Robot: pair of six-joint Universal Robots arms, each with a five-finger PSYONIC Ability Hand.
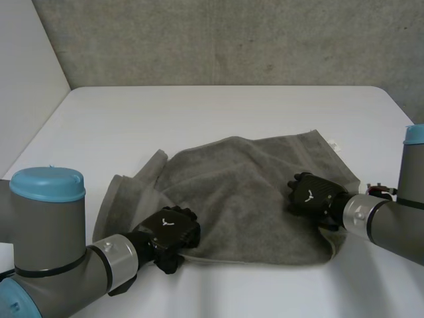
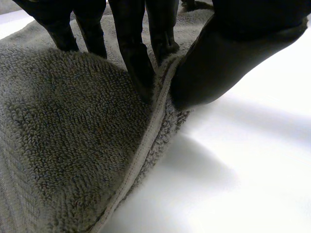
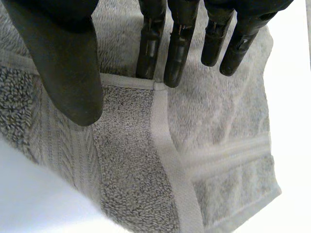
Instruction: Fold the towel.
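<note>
A grey towel (image 1: 245, 199) is spread rumpled on the white counter (image 1: 199, 112), with its left part gathered into folds. A small white tag (image 1: 335, 144) is seen at the towel's far right corner, too small for any writing to be read. A small white mark is carried on the back of each hand and cannot be made out as letters. The left hand (image 1: 173, 228) is set at the towel's near edge, toward the near left corner. In the left wrist view the hem (image 2: 146, 141) is pinched between a finger (image 2: 136, 58) and the thumb (image 2: 218, 63) and is raised off the counter there. The right hand (image 1: 311, 192) is laid on the towel near its right edge. In the right wrist view its fingers (image 3: 177, 53) are held straight, the tips resting on the cloth at a hem line, and the thumb (image 3: 63, 63) is spread apart from them, so nothing is gripped. Bare counter is seen beyond the towel's far edge up to the grey wall (image 1: 232, 40), and also on its left side, while a narrower strip is seen along the near edge
</note>
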